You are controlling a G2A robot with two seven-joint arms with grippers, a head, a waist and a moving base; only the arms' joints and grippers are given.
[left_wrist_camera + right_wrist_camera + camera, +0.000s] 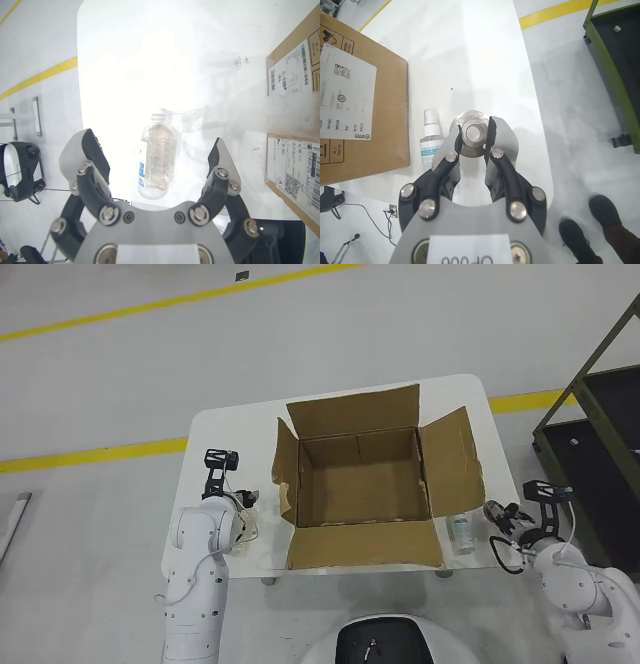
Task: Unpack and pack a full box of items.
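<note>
The open cardboard box (365, 489) stands in the middle of the white table (450, 399) with its flaps spread; its inside looks bare. A clear plastic bottle (156, 160) lies on the table left of the box. My left gripper (156, 155) hovers over it, open, one finger on either side and not touching. On the table's right end my right gripper (474, 133) is shut on a round metal flange (470, 117), near the front edge (495, 512). A small spray bottle (431, 136) lies between the flange and the box flap (357, 112).
A green metal rack (595, 414) stands on the floor right of the table. A person's dark shoes (575, 237) are by the table's right front corner. A black and white device with cables (22, 170) lies on the floor at the left.
</note>
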